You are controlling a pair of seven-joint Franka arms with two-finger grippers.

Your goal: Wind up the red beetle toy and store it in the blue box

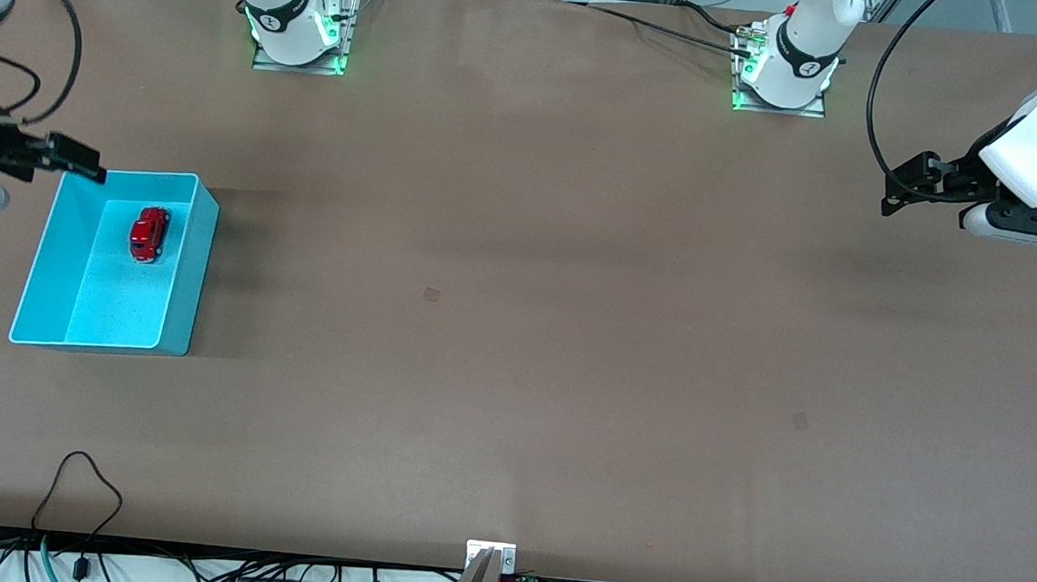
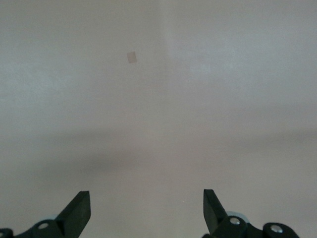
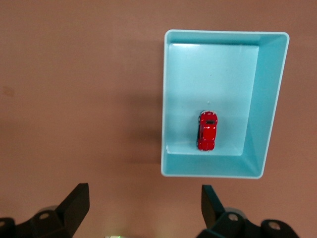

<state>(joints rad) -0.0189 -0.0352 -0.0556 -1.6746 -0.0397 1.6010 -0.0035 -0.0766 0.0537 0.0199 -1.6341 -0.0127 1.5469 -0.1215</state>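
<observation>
Both sets of jaws stand wide apart with nothing between them, so you are holding nothing on either arm. Start with the front view: your right gripper (image 1: 80,162) hangs at the right arm's end of the table, its black fingers just over the corner of the blue box (image 1: 195,278) that lies farthest from the front camera. That box sits on the brown table (image 1: 516,327), and the red beetle toy (image 1: 148,234) lies on its speckled floor, in the part of the box farther from the front camera, clear of the walls as far as you can see. Your left gripper (image 1: 900,188) waits well apart from the box, up over bare table at the left arm's end. Turn to the left wrist view: you see only the two dark fingertips (image 2: 77,210) spread wide over plain tabletop, with a small pale square mark (image 2: 132,57) on the surface ahead of them. Now the right wrist view: the blue box (image 3: 270,109) lies ahead and to the right of the spread fingertips, and they are clear of its rim. The red beetle toy (image 3: 207,130) rests inside on its wheels, lengthwise along the box, close to the short wall nearest this gripper.
</observation>
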